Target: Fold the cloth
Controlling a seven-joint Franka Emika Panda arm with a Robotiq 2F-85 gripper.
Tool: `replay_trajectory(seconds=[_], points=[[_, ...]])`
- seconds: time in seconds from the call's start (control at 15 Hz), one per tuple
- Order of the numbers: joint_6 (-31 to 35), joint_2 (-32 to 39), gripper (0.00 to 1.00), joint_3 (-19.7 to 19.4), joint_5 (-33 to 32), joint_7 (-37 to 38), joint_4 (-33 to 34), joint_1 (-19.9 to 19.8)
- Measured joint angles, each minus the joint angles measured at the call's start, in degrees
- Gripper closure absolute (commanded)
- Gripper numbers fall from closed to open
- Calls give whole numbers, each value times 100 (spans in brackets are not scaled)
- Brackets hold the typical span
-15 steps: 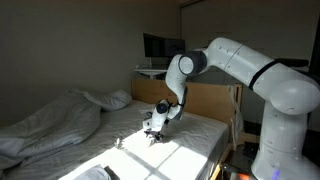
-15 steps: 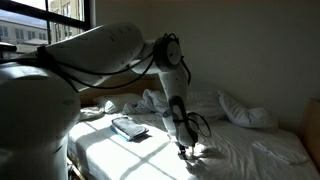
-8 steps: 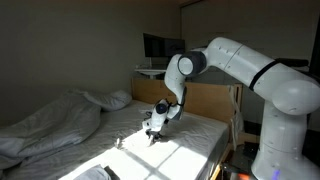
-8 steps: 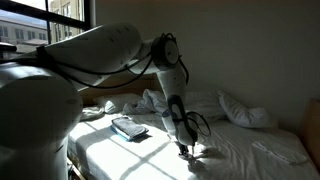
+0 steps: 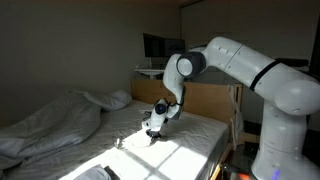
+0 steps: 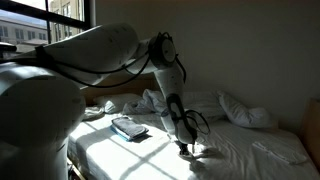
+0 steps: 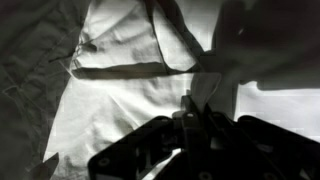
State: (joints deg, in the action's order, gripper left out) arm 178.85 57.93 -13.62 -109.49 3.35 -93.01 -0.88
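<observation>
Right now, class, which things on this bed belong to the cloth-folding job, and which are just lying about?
Job in hand: the cloth, spread out flat; the gripper, shut on it.
Lying about: the duvet, bunched up; the pillow; a dark flat object.

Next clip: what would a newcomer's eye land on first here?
The big white arm arches down from the picture's right, its gripper pinched shut on the cloth. Next comes the window-pane sunlight lying bright across the cloth just in front of the gripper. A rumpled duvet is heaped at the picture's left in an exterior view.
</observation>
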Motion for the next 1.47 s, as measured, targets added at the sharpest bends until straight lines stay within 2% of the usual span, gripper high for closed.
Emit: replay_trajectory(seconds=[0.07, 0.13, 0.27, 0.33, 0.47, 0.87, 0.93, 1.0, 1.07, 1.13, 1.47], points=[[0, -3, 89, -42, 0, 0, 0, 45], [-51, -16, 66, -11, 22, -89, -8, 37], [-165, -44, 63, 54, 137, -322, -37, 14], [-165, -48, 58, 8, 140, -322, -37, 56], [-164, -51, 45, -64, 146, -322, -37, 125], [-346, -80, 6, 52, 334, -668, -62, 43], [-344, -80, 16, 27, 347, -670, -65, 58], [-371, -84, 45, 57, 370, -739, -69, 33], [-379, -85, 41, 63, 403, -781, -72, 28], [-378, -85, 43, 40, 415, -782, -75, 41], [-413, -91, 75, 31, 424, -857, -78, 63]])
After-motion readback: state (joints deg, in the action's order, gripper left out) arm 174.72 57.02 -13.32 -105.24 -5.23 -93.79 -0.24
